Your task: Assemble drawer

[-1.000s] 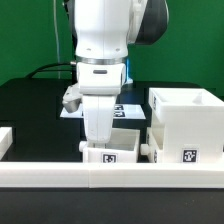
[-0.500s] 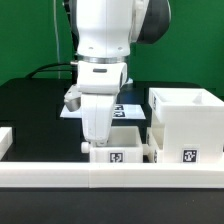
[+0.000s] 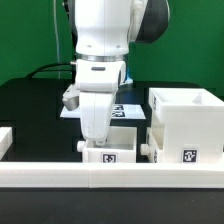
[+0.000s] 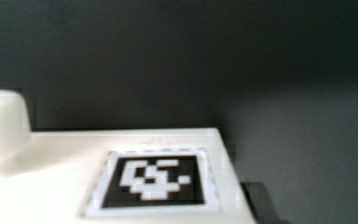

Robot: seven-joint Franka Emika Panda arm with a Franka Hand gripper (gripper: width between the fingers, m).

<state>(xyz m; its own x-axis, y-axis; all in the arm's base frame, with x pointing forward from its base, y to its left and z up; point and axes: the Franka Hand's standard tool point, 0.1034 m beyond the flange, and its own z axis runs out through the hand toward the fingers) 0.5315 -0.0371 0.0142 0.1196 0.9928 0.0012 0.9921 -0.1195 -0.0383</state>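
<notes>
At the small white plastic open-top tray (image 3: 110, 154) at the table's front edge, the gripper (image 3: 97, 142) is seen; finger state cannot be told.

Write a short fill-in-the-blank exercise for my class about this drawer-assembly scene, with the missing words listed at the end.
1. The robot arm's gripper reaches down to the small tray, which is ____ in colour.
2. Seen in the exterior view, the tall housing stands to the ____ of that tray.
3. The tag in the wrist view is printed in black and ____.
4. The table surface is ____.

Missing words: white; right; white; black
</notes>
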